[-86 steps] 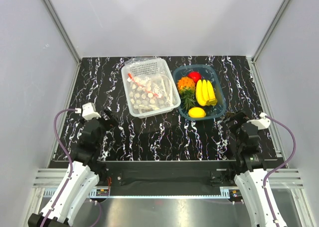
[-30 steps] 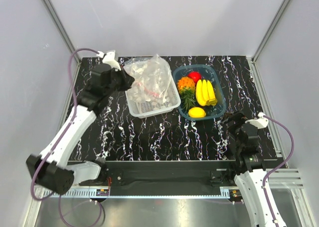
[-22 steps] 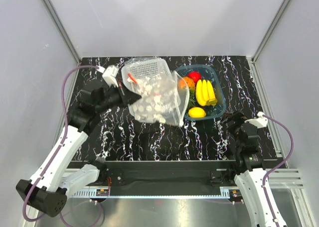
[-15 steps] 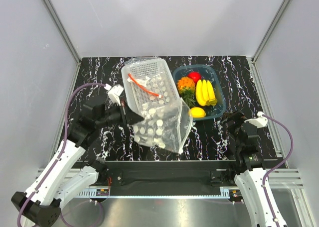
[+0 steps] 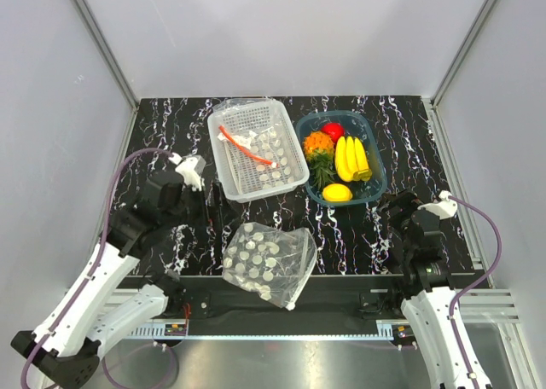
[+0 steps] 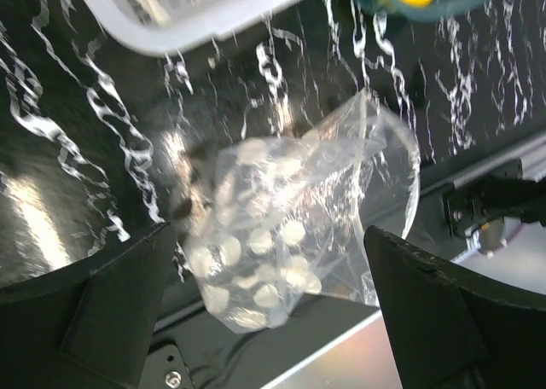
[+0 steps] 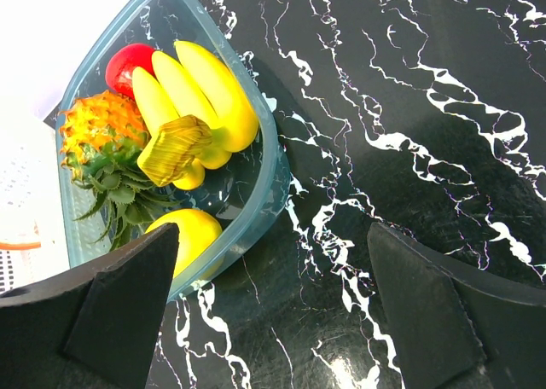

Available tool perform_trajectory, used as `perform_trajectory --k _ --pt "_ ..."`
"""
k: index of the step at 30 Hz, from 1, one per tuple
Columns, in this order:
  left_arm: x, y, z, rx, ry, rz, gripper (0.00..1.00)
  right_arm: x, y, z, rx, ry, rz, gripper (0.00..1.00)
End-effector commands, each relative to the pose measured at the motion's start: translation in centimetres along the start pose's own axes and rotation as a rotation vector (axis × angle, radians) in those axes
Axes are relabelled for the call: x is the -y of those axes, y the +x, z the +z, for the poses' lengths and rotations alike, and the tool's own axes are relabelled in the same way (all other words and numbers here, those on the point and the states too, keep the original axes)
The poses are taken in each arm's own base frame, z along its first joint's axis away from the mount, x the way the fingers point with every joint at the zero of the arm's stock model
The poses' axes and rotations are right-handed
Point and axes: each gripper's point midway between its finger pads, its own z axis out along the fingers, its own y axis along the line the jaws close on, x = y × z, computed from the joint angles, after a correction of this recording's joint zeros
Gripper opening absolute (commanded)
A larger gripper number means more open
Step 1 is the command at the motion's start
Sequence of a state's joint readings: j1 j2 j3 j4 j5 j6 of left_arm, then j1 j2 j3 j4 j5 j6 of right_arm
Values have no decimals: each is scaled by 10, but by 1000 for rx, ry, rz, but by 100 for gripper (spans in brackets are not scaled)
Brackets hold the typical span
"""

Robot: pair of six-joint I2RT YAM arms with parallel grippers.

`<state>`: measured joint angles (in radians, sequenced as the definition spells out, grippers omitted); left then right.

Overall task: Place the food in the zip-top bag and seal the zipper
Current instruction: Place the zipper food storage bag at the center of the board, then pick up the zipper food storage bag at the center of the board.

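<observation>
The clear dotted zip-top bag (image 5: pixel 269 261) lies crumpled on the black table at its near edge; it also shows in the left wrist view (image 6: pixel 290 235). I cannot make out its zipper. My left gripper (image 5: pixel 196 208) is open and empty, hovering left of and above the bag (image 6: pixel 269 265). The food sits in the blue-tinted tub (image 5: pixel 375 163): orange piece with green leaves (image 5: pixel 318 144), red fruit (image 5: pixel 333 130), banana bunch (image 5: pixel 351 157) and lemon (image 5: pixel 338 193). My right gripper (image 5: pixel 394 211) is open and empty, just right of the tub (image 7: pixel 269 274).
The white perforated basket (image 5: pixel 229 180) stands left of the tub and holds another dotted pouch with a red strip (image 5: pixel 243 143). Metal rails run along the table's near edge (image 5: pixel 281 291). White walls enclose the table on three sides.
My left gripper lifted the dotted bag out of the white basket, carried it toward the near edge and let it go. The right arm has barely moved.
</observation>
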<state>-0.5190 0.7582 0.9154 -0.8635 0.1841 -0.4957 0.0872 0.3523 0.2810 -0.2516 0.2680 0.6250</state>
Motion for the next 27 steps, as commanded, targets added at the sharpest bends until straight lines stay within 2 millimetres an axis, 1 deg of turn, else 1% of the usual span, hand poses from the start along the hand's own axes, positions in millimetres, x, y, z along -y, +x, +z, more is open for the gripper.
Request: perform_trajectory --k 1,3,4,5,6,7,8,9,10,11,12,13,14,15,16,17,18,19,20,21,22,23,24,25,26,27 --pt "8 -46 -9 151 -21 72 99 -13 -12 0 32 -45 -2 100" --pt "7 -59 -5 214 -35 21 99 -13 -11 0 31 -44 -2 100" --pt "6 -61 -1 217 -47 -21 99 -13 -12 0 31 -44 -4 100" --pt "7 -64 1 224 -42 -18 99 -13 -12 0 29 -44 -5 100" --pt "7 -61 6 212 -33 -18 99 -13 -12 0 30 -43 -3 100" --pt "19 -56 9 184 34 3 99 -13 -12 0 30 -43 -3 100" --pt "30 -61 10 206 97 26 99 -14 -12 0 30 -45 -2 100" --pt "40 -52 14 171 135 34 99 -13 -12 0 30 -45 -4 100" --pt "41 -48 20 149 108 47 99 -13 -11 0 27 -44 -5 100" --pt "35 -36 22 104 39 71 99 -14 -11 0 30 -47 -2 100" --pt "59 -27 17 86 42 154 99 -14 -11 1 27 -47 -6 100" --pt "46 -31 25 119 -105 173 99 -14 -10 1 27 -47 -4 100" --pt "52 -27 19 104 -136 202 99 -14 -11 2 28 -47 -5 100" --pt "70 -10 18 74 -112 261 99 -14 -11 2 26 -46 -5 100" --pt "73 -5 26 79 -167 267 99 -14 -10 3 20 -41 -7 100" --pt "78 5 26 61 -186 298 99 -15 -10 3 19 -42 -9 100" --pt "98 10 21 89 -173 320 99 -14 -10 4 17 -37 -8 100" --pt "102 23 32 63 -222 368 99 -13 -9 4 15 -35 -9 100" --pt "102 32 31 44 -264 412 99 -13 -9 5 13 -31 -10 100" --pt "122 37 27 50 -241 443 98 -13 -9 5 12 -29 -10 100" --pt "125 49 42 39 -299 482 98 -13 -9 5 12 -32 -10 100" --pt "134 51 43 33 -308 500 97 -12 -9 5 12 -27 -9 100" --pt "141 58 47 29 -317 528 97 -12 -9 5 14 -29 -9 100" --pt "142 71 63 5 -359 571 96 -14 -10 4 15 -33 -7 100" --pt "149 73 66 0 -360 581 96 -12 -9 4 15 -29 -9 100" --pt "152 78 71 -8 -368 597 95 -12 -10 4 17 -29 -8 100"
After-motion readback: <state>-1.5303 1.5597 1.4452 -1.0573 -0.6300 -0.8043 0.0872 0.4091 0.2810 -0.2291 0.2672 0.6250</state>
